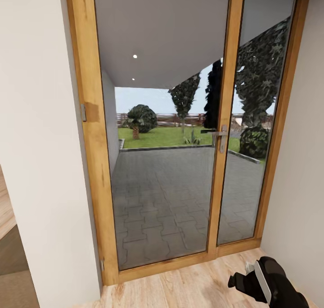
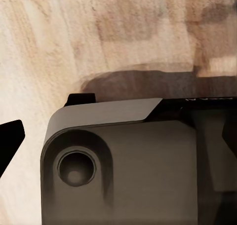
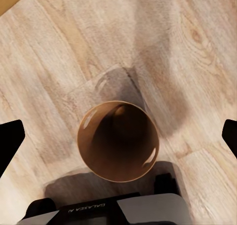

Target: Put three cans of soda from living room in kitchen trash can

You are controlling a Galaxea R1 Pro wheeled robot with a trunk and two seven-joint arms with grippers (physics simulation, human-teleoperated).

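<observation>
Right wrist view has the right gripper spread wide over one bin standing on the wood floor, no cans showing inside (left gripper's state I cannot tell), and facing the glass door, a careless turn could knock that bin over.

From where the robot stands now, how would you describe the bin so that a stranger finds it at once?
Look at the light wood floor in the right wrist view. Standing on it is the bin, a round copper-brown bucket seen from above. Its dark brown inside and smooth shiny rim set it apart from the pale planks around.
</observation>
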